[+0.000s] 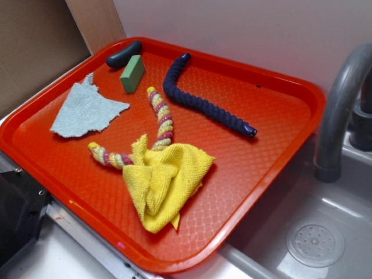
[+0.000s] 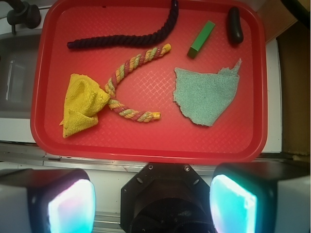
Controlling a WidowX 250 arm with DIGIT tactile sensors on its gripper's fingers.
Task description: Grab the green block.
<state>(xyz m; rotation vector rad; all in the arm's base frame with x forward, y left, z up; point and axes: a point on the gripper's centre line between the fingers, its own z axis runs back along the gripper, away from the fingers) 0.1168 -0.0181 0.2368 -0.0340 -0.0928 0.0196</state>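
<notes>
The green block point(image 1: 132, 73) point(image 2: 201, 39) is seen lying flat near a corner of the red tray point(image 1: 273, 145) point(image 2: 146, 145), just beside a dark oblong object point(image 1: 123, 54) point(image 2: 235, 25). The gripper point(image 2: 152, 201) is held spread apart with nothing between its 2 fingers point(image 2: 73, 206), well apart from the block.

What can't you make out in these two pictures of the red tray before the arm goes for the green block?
- Striped rope: in the exterior view the yellow cloth covers its middle bend.
- Gripper: absent from the exterior view; in the wrist view the bottom edge cuts off the finger pads.
- Green block: its underside is hidden in both views.
- Dark oblong object: too featureless to identify.
</notes>
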